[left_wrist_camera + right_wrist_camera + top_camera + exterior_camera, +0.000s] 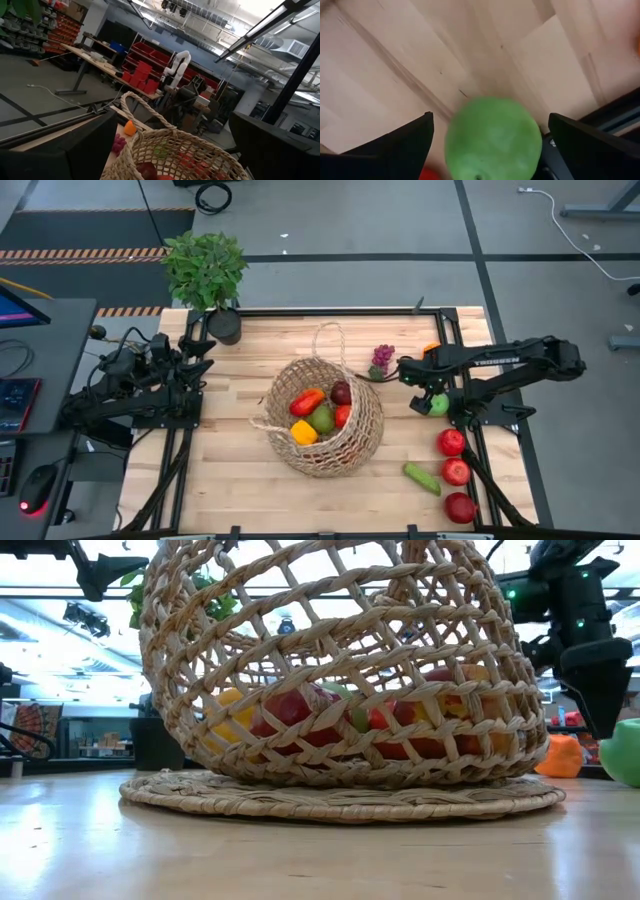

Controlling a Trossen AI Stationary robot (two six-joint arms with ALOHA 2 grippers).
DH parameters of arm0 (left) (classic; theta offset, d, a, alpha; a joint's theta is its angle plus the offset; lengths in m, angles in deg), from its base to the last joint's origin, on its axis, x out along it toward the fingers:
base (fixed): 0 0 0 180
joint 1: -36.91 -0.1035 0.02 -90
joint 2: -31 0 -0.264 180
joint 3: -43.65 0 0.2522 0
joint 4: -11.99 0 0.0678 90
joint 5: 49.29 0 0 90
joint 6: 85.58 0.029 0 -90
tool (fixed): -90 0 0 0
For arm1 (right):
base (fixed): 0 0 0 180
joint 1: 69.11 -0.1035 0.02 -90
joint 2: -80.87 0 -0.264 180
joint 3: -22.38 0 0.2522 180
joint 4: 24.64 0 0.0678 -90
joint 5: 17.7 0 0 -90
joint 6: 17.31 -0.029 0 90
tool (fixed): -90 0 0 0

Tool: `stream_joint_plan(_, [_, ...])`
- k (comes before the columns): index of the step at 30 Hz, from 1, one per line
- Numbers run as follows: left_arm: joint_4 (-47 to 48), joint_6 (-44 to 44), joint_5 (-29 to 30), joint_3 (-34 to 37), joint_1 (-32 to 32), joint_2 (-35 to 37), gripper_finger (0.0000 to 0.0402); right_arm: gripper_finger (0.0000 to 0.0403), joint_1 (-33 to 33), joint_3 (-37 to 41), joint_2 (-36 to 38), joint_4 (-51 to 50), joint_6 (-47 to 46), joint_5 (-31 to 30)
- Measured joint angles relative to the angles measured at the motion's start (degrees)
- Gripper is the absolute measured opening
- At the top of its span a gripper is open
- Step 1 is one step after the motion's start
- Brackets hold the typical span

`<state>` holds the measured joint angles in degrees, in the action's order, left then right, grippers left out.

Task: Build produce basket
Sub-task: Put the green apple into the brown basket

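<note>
The tan wicker basket (320,418) stands mid-table on its flat woven base (340,798) and holds a red pepper (306,402), a green pear (322,419), a dark red apple (341,392) and a yellow pepper (303,433). A green apple (439,404) rests on the table to the basket's right. My right gripper (425,395) is open, pointing down over it. In the right wrist view (490,117) its fingers stand on either side of the green apple (492,140) without touching. My left gripper (205,352) waits open at the table's left and faces the basket (175,155).
Purple grapes (382,360) and an orange (430,349) lie at the far right of the basket. Three red apples (456,471) and a cucumber (421,478) lie near the right front edge. A potted plant (206,275) stands at the far left corner.
</note>
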<state>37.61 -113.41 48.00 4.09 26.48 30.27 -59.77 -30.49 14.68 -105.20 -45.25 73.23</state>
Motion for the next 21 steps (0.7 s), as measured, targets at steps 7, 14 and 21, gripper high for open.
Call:
stream_joint_plan(7, [0.0, 0.0, 0.0, 0.0, 0.0, 0.0, 0.039, 0.0396, 0.0, -6.6, -7.2, -7.6, 2.2, -0.7])
stream_joint_plan(14, [0.0, 0.0, 0.0, 0.0, 0.0, 0.0, 0.039, 0.0396, 1.2, -10.5, -6.8, -17.4, -5.3, 3.9])
stream_joint_plan(21, [0.0, 0.0, 0.0, 0.0, 0.0, 0.0, 0.039, 0.0396, 4.6, -9.8, -3.8, -17.4, -5.4, 9.1])
